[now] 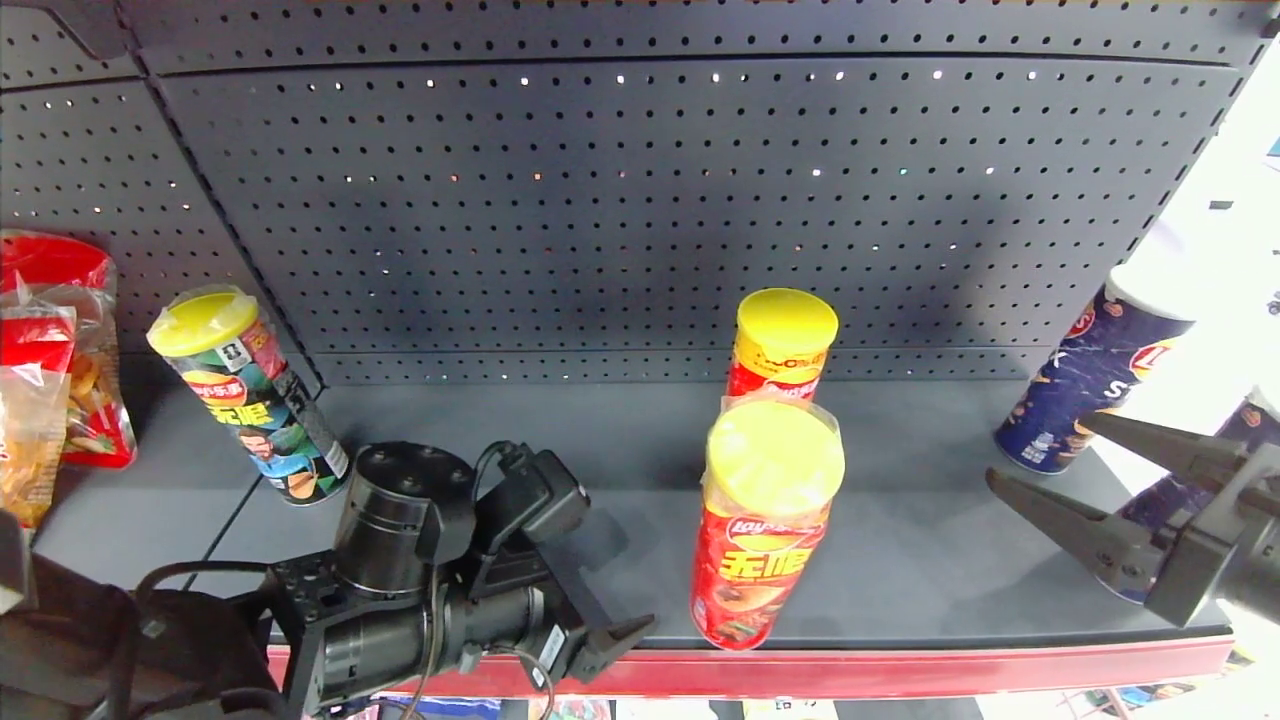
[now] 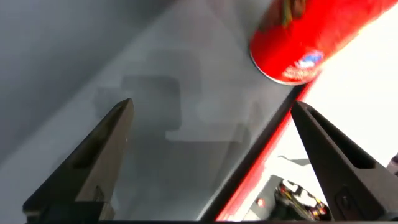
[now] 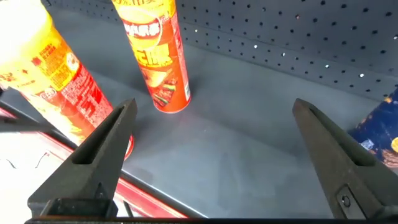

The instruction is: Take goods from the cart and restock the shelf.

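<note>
The left gripper [image 2: 211, 106] is hanging at the front edge of the shelf [image 1: 900, 540]. Its two fingers are spreading wide and holding nothing. In the head view the front red can [image 1: 765, 530] is standing at about 2 o'clock from it, near but not touching.

The right gripper [image 1: 1040, 447] is also spreading wide and holding nothing. The front red can is sitting at about 9 o'clock from it, well apart. A blue can [image 1: 1090, 380] is standing just beside it at 1 o'clock.

A second blue can [image 1: 1255, 420] is hiding mostly behind the right gripper. The snack bags [image 1: 50, 370] at the far left are getting cut off by the edge.

The shelf is holding every can upright. The back red can [image 1: 782, 345] is standing right behind the front one, at 12 o'clock. A green can [image 1: 250, 400] is standing far off at 9 o'clock. These three cans are wearing yellow lids.
</note>
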{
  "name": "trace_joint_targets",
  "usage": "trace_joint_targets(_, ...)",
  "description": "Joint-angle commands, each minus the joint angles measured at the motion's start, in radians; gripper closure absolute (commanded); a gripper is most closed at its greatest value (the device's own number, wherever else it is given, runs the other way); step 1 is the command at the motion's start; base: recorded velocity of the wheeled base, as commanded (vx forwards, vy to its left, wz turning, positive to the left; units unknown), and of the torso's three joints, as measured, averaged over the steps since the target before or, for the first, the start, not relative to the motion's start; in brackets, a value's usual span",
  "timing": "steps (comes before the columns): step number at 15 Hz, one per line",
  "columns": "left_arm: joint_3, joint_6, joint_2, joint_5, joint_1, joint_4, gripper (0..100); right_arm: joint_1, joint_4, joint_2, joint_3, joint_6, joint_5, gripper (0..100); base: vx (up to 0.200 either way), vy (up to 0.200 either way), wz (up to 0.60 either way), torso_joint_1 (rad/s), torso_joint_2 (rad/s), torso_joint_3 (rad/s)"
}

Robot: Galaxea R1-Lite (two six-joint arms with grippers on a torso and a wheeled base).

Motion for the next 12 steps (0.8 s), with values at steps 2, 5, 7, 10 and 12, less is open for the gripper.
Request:
trace_joint_targets(2, -0.001, 0.0, 0.025, 0.0, -0.004, 0.0, 0, 0.0, 0.0, -0.001, -0.003, 0.0, 0.0, 0, 0.0, 0.0, 0.0, 0.0, 0.0, 0.0)
trace_joint_targets(5, -0.021, 0.0, 0.053, 0.0, -0.008, -0.002, 0, 0.0, 0.0, 0.004, -0.003, 0.0, 0.0, 0, 0.0, 0.0, 0.0, 0.0, 0.0, 0.0)
trace_joint_targets(7, -0.041, 0.0, 0.067, 0.0, -0.009, -0.002, 0, 0.0, 0.0, 0.006, -0.007, 0.0, 0.0, 0, 0.0, 0.0, 0.0, 0.0, 0.0, 0.0)
trace_joint_targets(10, -0.067, 0.0, 0.088, 0.0, -0.021, -0.002, 0, 0.0, 0.0, 0.006, -0.012, 0.0, 0.002, 0, 0.0, 0.0, 0.0, 0.0, 0.0, 0.0)
trace_joint_targets(12, -0.07, -0.002, 0.1, 0.0, -0.029, -0.004, 0, 0.0, 0.0, 0.007, -0.012, 0.0, 0.002, 0, 0.0, 0.0, 0.0, 0.0, 0.0, 0.0)
